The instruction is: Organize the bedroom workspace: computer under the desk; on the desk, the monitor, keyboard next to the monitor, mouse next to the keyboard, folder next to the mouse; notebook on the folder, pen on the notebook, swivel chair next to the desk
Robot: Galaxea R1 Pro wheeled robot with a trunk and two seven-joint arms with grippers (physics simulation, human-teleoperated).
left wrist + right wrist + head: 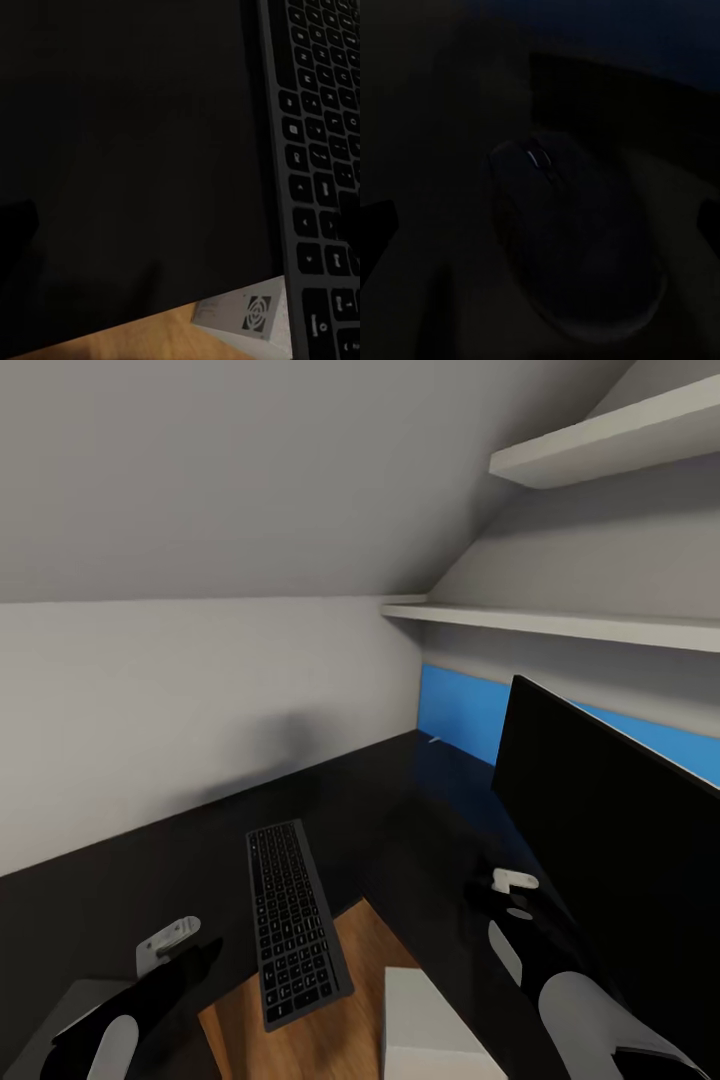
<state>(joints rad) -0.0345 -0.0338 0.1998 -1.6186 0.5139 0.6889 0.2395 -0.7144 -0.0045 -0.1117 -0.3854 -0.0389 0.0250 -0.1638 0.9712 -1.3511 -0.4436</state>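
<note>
Since the mouse (pixel 570 240) looks small, light, hard & slick, sitting on the counter (pixel 200 850) nr its inner corner by the monitor (pixel 620 840), pinch its flanks w/ right tool (pixel 516 895), jaws spread wide; left tool's state unclear.

The glossy black L-shaped desk (pixel 150 860) carries the keyboard (pixel 293 920), lying just right of the left gripper (pixel 180 942) with its near end overhanging the desk edge. The monitor (pixel 620 850) stands on the desk beside the right gripper (pixel 515 895). Directly under that gripper's camera the black mouse (pixel 574 240) rests on the desktop.
</note>
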